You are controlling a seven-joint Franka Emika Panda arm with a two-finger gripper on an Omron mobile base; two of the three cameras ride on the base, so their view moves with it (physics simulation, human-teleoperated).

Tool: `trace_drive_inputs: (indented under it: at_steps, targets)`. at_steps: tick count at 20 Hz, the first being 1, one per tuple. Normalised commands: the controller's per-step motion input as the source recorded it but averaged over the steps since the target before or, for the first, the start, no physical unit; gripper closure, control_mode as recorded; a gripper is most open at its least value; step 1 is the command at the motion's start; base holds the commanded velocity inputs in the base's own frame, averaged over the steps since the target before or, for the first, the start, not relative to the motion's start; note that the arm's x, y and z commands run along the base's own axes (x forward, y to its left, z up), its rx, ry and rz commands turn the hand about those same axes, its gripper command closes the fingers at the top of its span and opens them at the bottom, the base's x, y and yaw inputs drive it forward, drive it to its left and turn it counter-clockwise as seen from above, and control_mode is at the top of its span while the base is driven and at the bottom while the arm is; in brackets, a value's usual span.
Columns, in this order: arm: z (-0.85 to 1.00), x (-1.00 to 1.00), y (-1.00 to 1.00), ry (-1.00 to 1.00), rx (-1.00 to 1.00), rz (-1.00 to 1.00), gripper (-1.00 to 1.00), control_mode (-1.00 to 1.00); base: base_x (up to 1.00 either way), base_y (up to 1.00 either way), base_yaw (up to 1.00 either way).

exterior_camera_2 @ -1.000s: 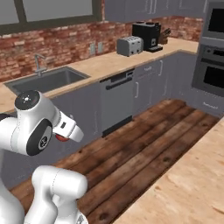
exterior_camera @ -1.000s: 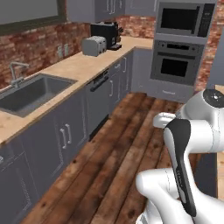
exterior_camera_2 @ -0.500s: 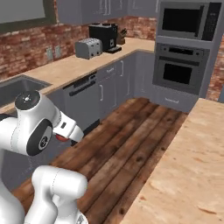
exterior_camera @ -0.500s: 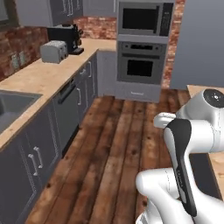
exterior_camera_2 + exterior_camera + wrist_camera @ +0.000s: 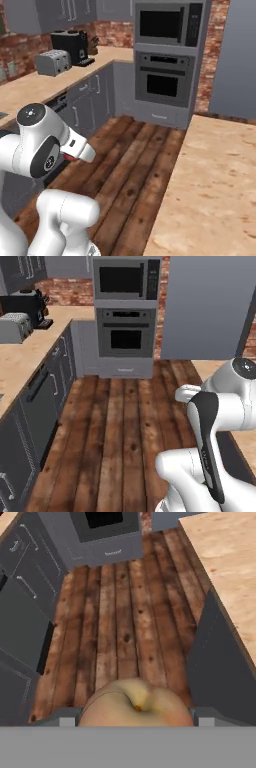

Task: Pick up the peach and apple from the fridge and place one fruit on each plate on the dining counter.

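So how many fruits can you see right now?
1: a pale yellowish fruit, likely the peach, sits between the claw fingertips in the hand view, above the wood floor. The apple may be elsewhere.

Smooth matt peach (image 5: 135,704); wood-grain dining counter (image 5: 215,185)

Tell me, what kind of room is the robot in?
It looks like a home kitchen. There is a built-in oven with a microwave above it, a toaster and a coffee machine on a long wall counter, and a wood plank floor.
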Motion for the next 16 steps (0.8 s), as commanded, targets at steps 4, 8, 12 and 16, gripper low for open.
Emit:
trace_drive_inputs:
  at_steps: [4, 8, 12, 16]
  targets:
    - [0.0, 0.0, 0.0, 0.0, 0.0, 0.0, 1.0, 1.0, 0.8, 0.15, -0.36]
    - [0.0, 0.0, 0.0, 0.0, 0.0, 0.0, 1.0, 1.0, 0.8, 0.19, -0.35]
    - [0.0, 0.0, 0.0, 0.0, 0.0, 0.0, 1.0, 1.0, 0.77, 0.21, -0.33]
    - [0.0, 0.0, 0.0, 0.0, 0.0, 0.0, 1.0, 1.0, 0.73, 0.27, -0.3]
